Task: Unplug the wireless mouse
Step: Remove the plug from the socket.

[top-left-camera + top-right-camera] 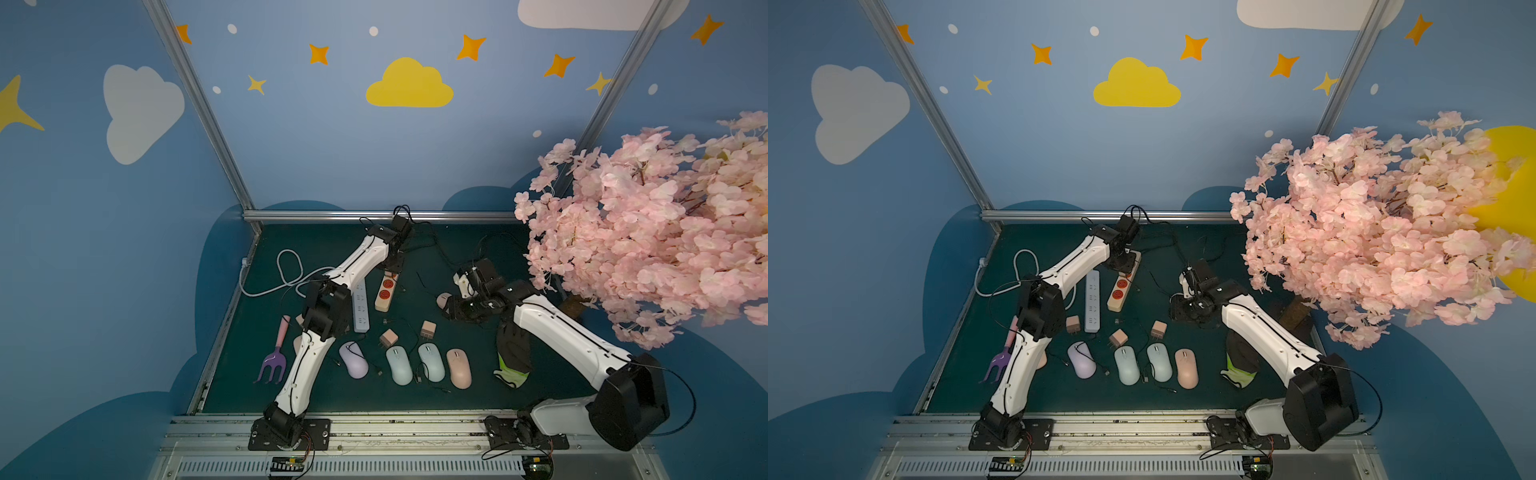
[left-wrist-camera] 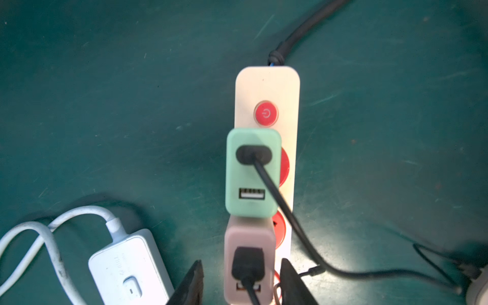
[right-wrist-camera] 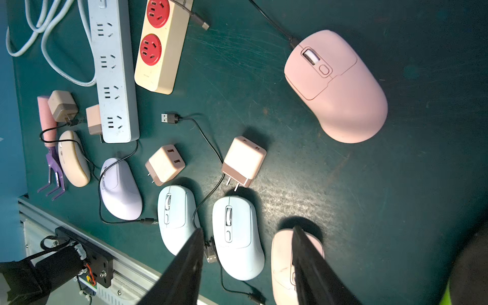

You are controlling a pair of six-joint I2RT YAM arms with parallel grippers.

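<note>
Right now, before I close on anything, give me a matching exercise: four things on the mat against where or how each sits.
Things:
1 mint charger
2 plugged-in pink charger
3 lone pink mouse
4 loose USB plug

States:
A cable in its front
B lying free on the mat
C next to the red button
D flanked by the left hand

Pairs: 1-C; 2-D; 3-A; 4-B

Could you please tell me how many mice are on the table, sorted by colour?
Pink mice: 2
Blue mice: 2
Lilac mouse: 1
Cream mouse: 1
Total: 6
</note>
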